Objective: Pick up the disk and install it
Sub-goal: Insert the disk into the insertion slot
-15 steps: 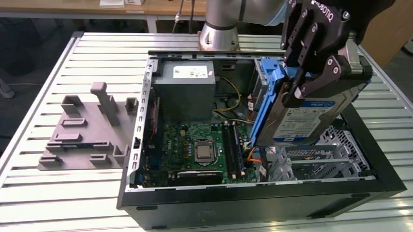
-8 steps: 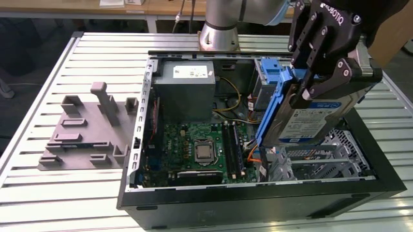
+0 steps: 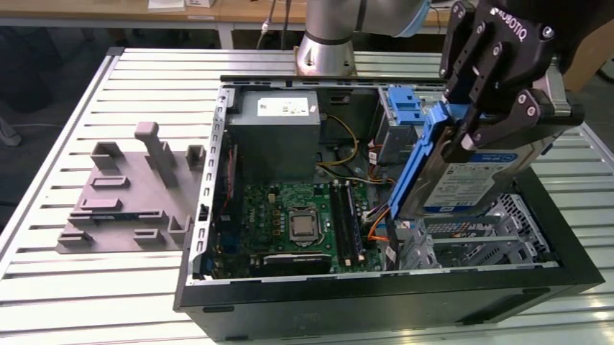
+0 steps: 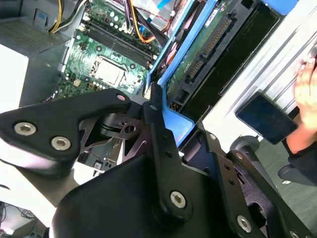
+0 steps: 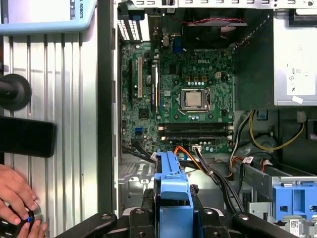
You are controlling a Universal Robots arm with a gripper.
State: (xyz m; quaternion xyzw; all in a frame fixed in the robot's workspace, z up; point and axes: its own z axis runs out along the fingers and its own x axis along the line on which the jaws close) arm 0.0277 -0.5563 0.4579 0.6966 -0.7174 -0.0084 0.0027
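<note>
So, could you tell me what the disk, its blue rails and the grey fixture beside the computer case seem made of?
The disk looks like silver metal, given its pale sheen, with a white-and-blue paper label. Its carrier rails look like moulded blue plastic, evenly coloured and smooth. The fixture seems matte grey plastic, with no shine; possibly printed, though that is unsure.

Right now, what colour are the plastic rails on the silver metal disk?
Blue rails, clearest in the exterior view.

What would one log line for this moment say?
gripper: shut on silver blue-railed metal disk | pose: pointing straight down over open black computer case | status: not yet installed
</note>
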